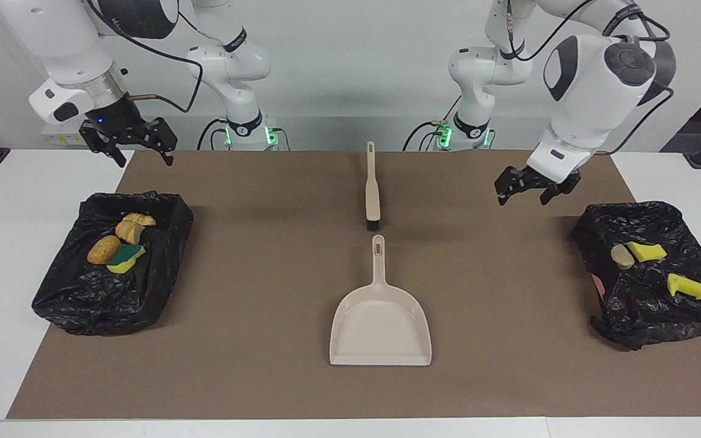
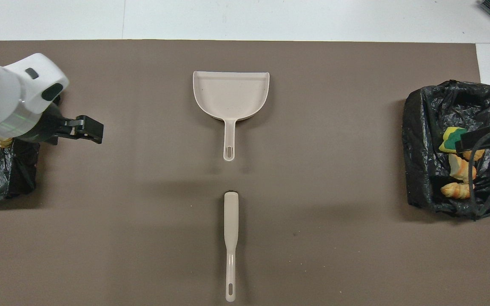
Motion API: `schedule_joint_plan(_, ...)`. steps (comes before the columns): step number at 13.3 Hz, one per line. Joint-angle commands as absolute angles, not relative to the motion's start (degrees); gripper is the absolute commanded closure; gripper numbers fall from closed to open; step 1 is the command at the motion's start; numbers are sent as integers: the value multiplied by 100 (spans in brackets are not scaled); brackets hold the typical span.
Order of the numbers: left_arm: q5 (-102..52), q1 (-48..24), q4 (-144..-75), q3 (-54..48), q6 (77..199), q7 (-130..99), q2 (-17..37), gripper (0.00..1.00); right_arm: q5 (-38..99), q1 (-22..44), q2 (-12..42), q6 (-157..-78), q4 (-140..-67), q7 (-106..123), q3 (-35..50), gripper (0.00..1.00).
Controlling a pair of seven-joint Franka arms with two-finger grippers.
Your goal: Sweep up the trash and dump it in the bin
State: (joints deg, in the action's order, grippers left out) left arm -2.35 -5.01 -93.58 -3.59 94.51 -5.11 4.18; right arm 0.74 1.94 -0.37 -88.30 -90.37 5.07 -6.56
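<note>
1. The trash is found in two black-lined bins: four scraps [image 1: 116, 242] in the bin [image 1: 64, 304] at the right arm's end of the counter, three scraps [image 1: 648, 267] in the bin [image 1: 642, 331] at the left arm's end.
2. In the first bin, a green-backed sponge piece [image 1: 125, 258] is seen with its long axis slanted, touching a round bread chunk [image 1: 104, 249]; two more bread chunks lie just beside them.
3. In the second bin, two yellow sponge pieces [image 1: 687, 286] are laid with their long axes running roughly along the counter's length, a tan chunk [image 1: 622, 256] touching one of them.
4. The left jaws [image 1: 530, 186] are held released and empty in the air, over the brown mat [image 1: 253, 389] just beside the second bin.
5. The right jaws [image 1: 131, 143] are held released and empty, high above the first bin.
6. Between the two jaws, well apart from both, a beige dustpan [image 1: 381, 331] and brush [image 1: 373, 198] are lined up end to end, handle tip near bristle end, not touching.
7. In the overhead view the second bin's scraps are almost wholly covered by the left arm [image 2: 11, 102], and the right jaws are shown only as a dark tip [image 2: 479, 140] over the first bin's scraps; the facing view shows all seven scraps uncovered.
</note>
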Motion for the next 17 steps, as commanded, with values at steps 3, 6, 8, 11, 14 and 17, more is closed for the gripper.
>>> schedule_joint_plan(3, -202, 17, -9475, -422, 9169, -158, -43, 0, 149, 167, -26, -8789, -8991, 431, -650, 0)
schedule_joint_plan(6, -193, 271, -9309, -396, 8799, -150, -360, 0, 149, 167, -26, -8789, -8991, 431, -650, 0)
schedule_joint_plan(8, -106, 281, -8923, -387, 8325, -149, -343, 0, 149, 167, -26, -8789, -8991, 431, -650, 0)
schedule_joint_plan(11, 43, 299, -8832, -422, 8173, 516, -360, 0, 149, 167, -26, -8789, -9000, 431, -650, 0)
schedule_joint_plan(14, 44, 308, -9026, -396, 8192, 431, -474, 0, 149, 167, -26, -8789, -9000, 431, -650, 0)
schedule_joint_plan(17, 26, 308, -9079, -378, 8235, 106, -519, 0, 149, 167, -26, -8789, -9000, 431, -650, 0)
